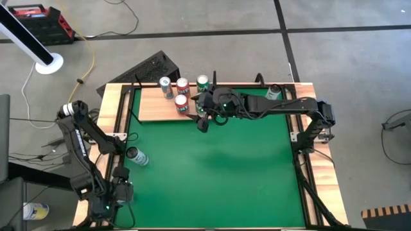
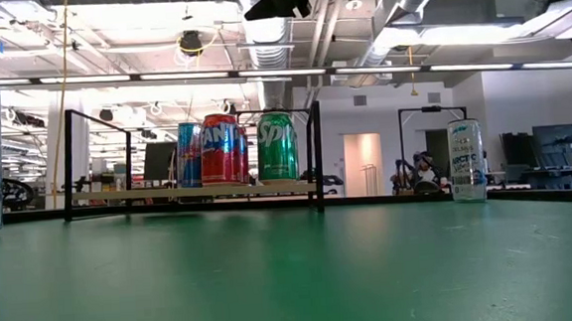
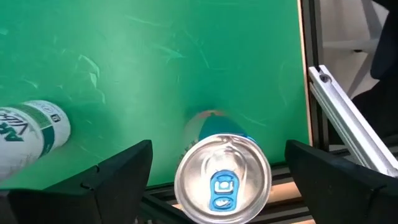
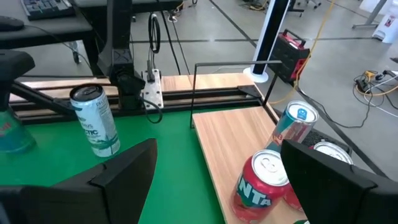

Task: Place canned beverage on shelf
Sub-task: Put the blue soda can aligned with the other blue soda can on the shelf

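my left hand, fingers apart, hangs over the surface's near-left corner with an upright can directly below between them, long axis vertical, well apart from the shelf at the far-left edge, where my open right hand hovers.

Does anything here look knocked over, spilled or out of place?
Nothing stands out. The four cans on the shelf stand upright, and so do the loose cans on the green table. No spill or dent shows.
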